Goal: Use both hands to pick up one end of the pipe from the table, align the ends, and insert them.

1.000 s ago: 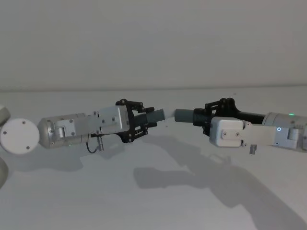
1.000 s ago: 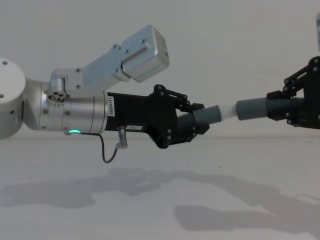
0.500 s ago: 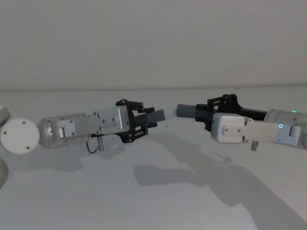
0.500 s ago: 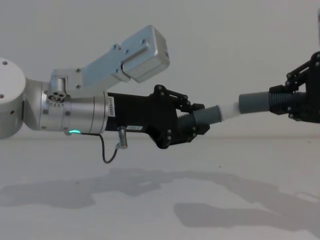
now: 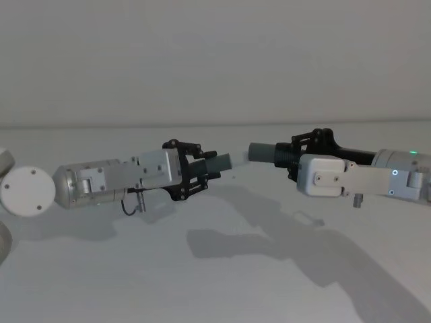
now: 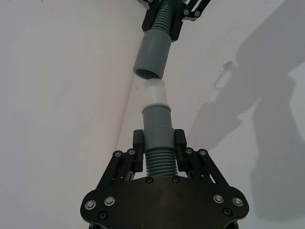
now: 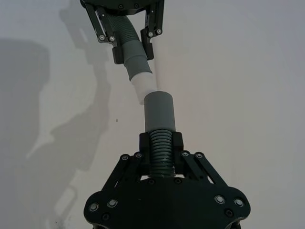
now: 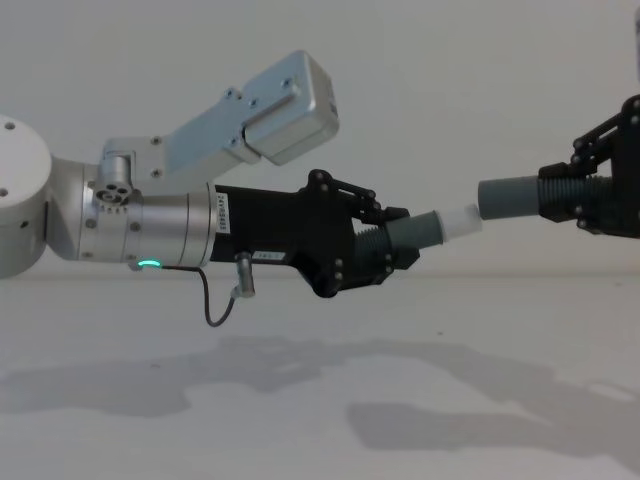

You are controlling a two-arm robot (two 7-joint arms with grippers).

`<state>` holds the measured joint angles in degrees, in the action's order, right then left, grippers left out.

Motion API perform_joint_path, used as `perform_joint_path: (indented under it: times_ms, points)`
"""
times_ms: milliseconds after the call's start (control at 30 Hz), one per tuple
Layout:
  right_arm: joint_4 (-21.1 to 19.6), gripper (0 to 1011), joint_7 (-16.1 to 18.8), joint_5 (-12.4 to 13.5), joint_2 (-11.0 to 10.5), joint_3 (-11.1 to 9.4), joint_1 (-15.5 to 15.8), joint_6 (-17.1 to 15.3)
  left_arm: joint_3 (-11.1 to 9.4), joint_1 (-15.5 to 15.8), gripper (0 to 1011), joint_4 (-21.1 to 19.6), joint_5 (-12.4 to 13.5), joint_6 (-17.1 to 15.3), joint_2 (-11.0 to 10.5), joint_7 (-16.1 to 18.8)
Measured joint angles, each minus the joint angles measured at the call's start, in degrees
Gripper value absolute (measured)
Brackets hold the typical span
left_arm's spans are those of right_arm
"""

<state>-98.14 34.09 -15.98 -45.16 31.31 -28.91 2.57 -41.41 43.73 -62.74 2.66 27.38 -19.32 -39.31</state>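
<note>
Both arms are up off the white surface (image 5: 222,269), each holding half of the pipe, pointed at each other.

Left end effector (image 5: 205,168) is clamped on the smooth grey collar of the left pipe (image 5: 219,162). From the left wrist you can see the fingers (image 6: 138,143) pinching either side of the smooth grey collar, with the whitish tip (image 6: 154,92) sticking out past them. From the chest, that tip (image 8: 461,222) points slightly upward and to the right.

Right end effector (image 5: 291,156) is closed on the ribs of the right pipe (image 5: 264,152), fingers (image 7: 145,141) on both sides and the smooth grey socket (image 7: 158,110) poking out front. In the chest view, this one (image 8: 510,196) comes in from the right edge, roughly level.

The ends are close but not lined up. From the left wrist there's a small gap between the white tip and the open mouth of the socket (image 6: 148,73), and the two pieces sit at a slight angle to each other. From the chest the tip sits just below and beside the socket's mouth, near touching. Can't tell if there's actual contact.

Green ring light (image 8: 149,265) glows on the left arm. Shadows of both arms lie on the surface underneath.
</note>
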Motion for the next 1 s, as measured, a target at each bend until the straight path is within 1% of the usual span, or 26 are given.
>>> perform_joint_path:
  times_ms: [467,700,1000]
  points:
    - [-0.6,244,1.4,0.2,-0.5,-1.1,0.1,-0.3,0.0,0.0,345,0.0,0.0,0.0,0.0,0.0]
    - [-0.6,244,2.4,0.2,-0.2,-1.1,-0.2,-0.5,0.0,0.0,345,0.0,0.0,0.0,0.0,0.0]
    - [0.1,244,3.5,0.1,0.5,-0.7,-0.6,-0.7,0.0,0.0,345,0.0,0.0,0.0,0.0,0.0]
